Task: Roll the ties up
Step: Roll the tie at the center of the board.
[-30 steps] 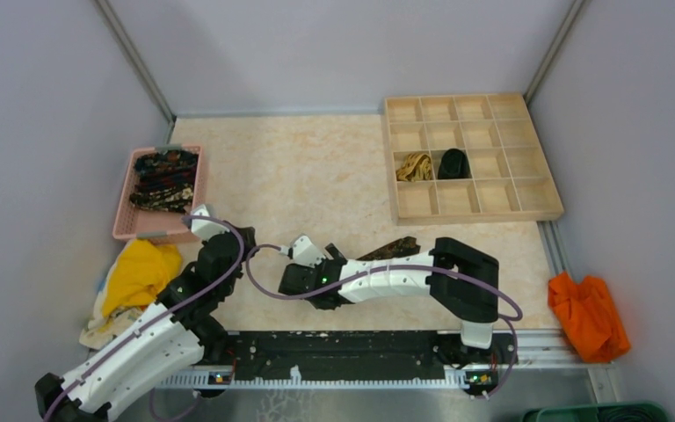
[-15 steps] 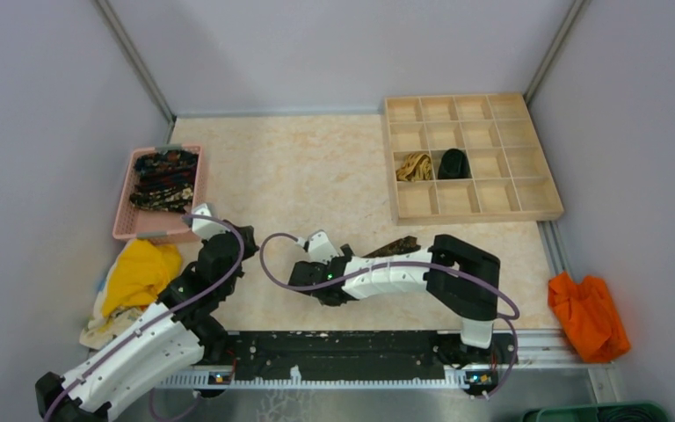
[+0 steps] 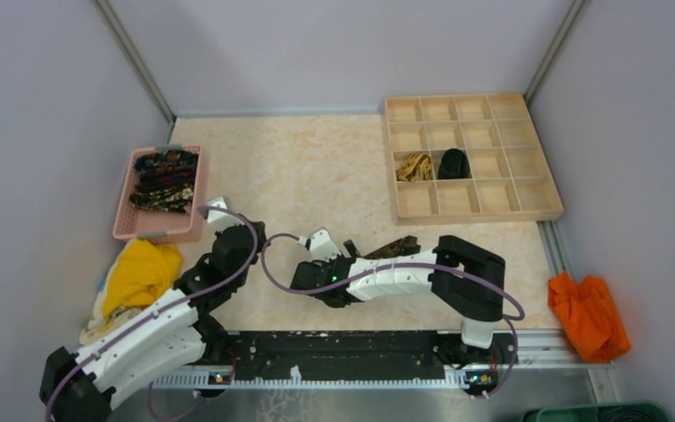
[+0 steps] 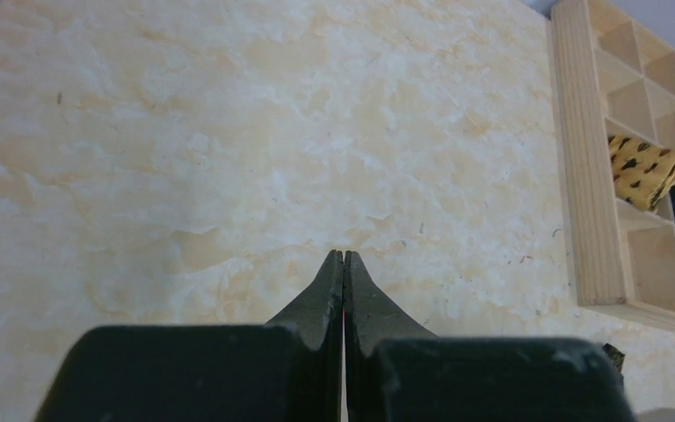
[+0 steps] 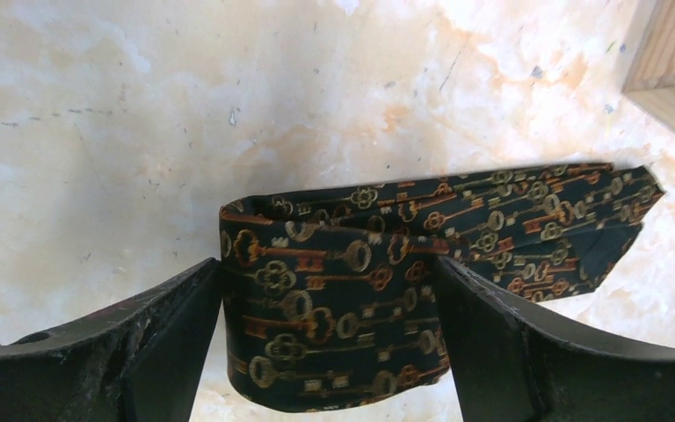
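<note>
Right wrist view: the right gripper [image 5: 327, 264] is seen with its jaws spread wide, and a dark tie [image 5: 492, 224] with a gold key pattern is straddled by the two fingers [image 5: 167, 325]. The bundled end of the tie fills the gap between them; whether it is pressed by the pads cannot be told. The pointed end is laid out flat toward the upper right of the frame, so this tie is judged to be only partly rolled.

In the left wrist view, the left gripper [image 4: 344, 257] is shown fully closed, with nothing held, over the bare table [image 4: 185, 158].

In the top view, a wooden tray [image 3: 545, 209] is located at the upper right. Two adjoining compartments at its left side are occupied by a rolled tan-gold tie [image 3: 415, 165] and a rolled black tie [image 3: 453, 163]; these two are taken as finished. A heap of patterned ties [image 3: 165, 178] is held in the pink basket [image 3: 125, 221] at centre left and is judged to be unrolled.
</note>
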`<state>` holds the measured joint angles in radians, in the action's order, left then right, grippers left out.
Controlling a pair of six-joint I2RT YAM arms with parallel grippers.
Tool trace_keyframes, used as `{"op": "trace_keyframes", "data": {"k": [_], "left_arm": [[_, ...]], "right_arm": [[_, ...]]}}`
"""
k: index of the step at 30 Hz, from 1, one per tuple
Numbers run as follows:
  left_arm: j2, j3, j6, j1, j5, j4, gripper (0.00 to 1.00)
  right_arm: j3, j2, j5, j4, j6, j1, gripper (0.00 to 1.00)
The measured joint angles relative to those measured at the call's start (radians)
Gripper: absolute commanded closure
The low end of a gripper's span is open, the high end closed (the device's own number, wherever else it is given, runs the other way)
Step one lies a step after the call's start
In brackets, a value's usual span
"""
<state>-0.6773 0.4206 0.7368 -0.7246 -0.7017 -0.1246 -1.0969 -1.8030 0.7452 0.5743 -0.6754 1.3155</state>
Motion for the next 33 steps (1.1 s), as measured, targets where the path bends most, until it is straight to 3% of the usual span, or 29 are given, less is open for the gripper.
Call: {"op": "trace_keyframes", "data": {"k": [6,8,10,13,16,22,27,33], "left_arm": [[-0.315,0.042,-0.008,0.005,0.08,0.131,1.0],[-0.42,0.078,-0.014,0.018,0.121,0.165,1.0],[-0.507,0.109,-0.018,0.041,0.179,0.209,1.0],[-0.643,0.16,-0.031,0.08,0.283,0.279,1.0],[-0.78,0.231,-0.05,0.096,0.389,0.321,1.0],[-0.998,0.342,-0.121,0.097,0.618,0.4,1.0],[-1.104,0.359,-0.143,0.096,0.827,0.488,1.0],[-1.113,0.292,-0.134,0.087,0.945,0.605,1.0]], "right_arm": [[0.011,0.161,0.035,0.011,0.023,0.019,0.13],[0.025,0.272,0.044,0.025,0.0,0.032,0.22],[0.068,0.399,0.04,0.036,-0.032,0.048,0.38],[0.192,0.573,-0.001,0.041,-0.098,0.058,0.77],[0.335,0.671,-0.072,0.019,-0.146,0.058,1.0],[0.581,0.717,-0.233,-0.1,-0.226,0.058,1.0],[0.6,0.648,-0.277,-0.194,-0.254,0.058,1.0],[0.587,0.514,-0.297,-0.336,-0.27,0.024,1.0]]}}
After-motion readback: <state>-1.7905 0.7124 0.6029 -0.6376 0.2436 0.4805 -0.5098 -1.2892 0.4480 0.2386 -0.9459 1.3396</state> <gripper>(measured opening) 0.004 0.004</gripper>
